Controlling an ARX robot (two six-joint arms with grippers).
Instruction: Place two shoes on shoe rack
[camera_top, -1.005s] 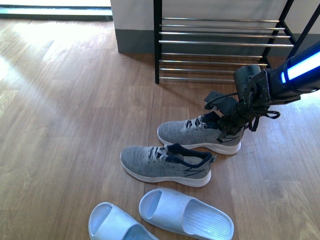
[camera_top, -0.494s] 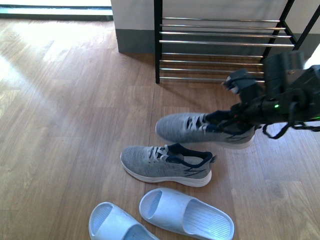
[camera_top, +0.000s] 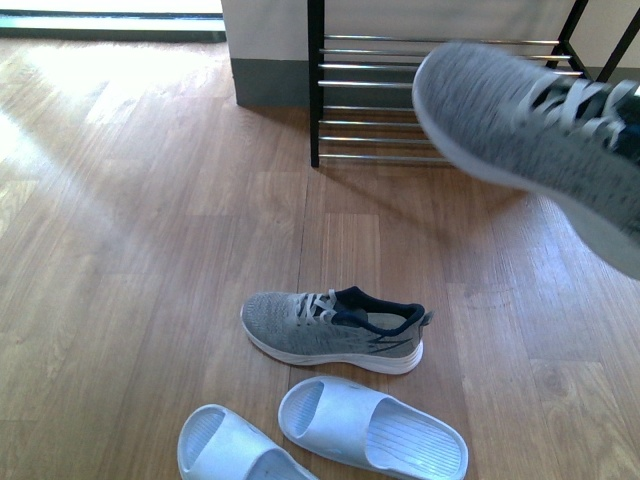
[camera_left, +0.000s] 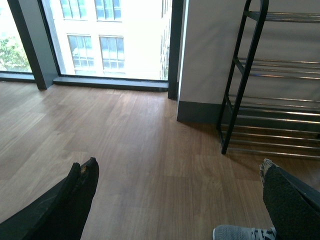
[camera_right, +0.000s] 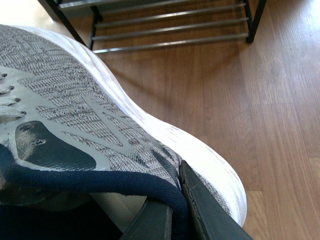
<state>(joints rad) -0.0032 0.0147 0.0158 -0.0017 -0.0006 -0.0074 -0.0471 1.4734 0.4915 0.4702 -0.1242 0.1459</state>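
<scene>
Your right gripper (camera_right: 172, 200) has its fingers (camera_right: 210, 220) pinched on the navy heel collar of the lifted shoe (camera_top: 530, 130). One finger is outside the heel and the other seems to sit inside the opening. That shoe hangs in the air on the right, tilted with its toe pointing left. It is in front of the shoe rack (camera_top: 440, 85) and not yet on any of the chrome bars. The second shoe (camera_top: 335, 328) sits on the floor (camera_top: 150, 250) nearer to you, upright on its sole with the toe to the left, just beyond a pair of pale slippers (camera_top: 370, 425). Your left gripper (camera_left: 177, 165) holds nothing, and its fingers (camera_left: 82, 192) stand wide apart over bare floor.

Expect the shoe to be light but soft in the knit upper. The collar will likely fold under a pinch and let the toe sag or swing, so carry it gently. The thick white sole is the stiff part. The bars look smooth and have gaps between them, so set the sole flat across two of them. For the second shoe, the heel collar is likewise the sensible place to take hold.
</scene>
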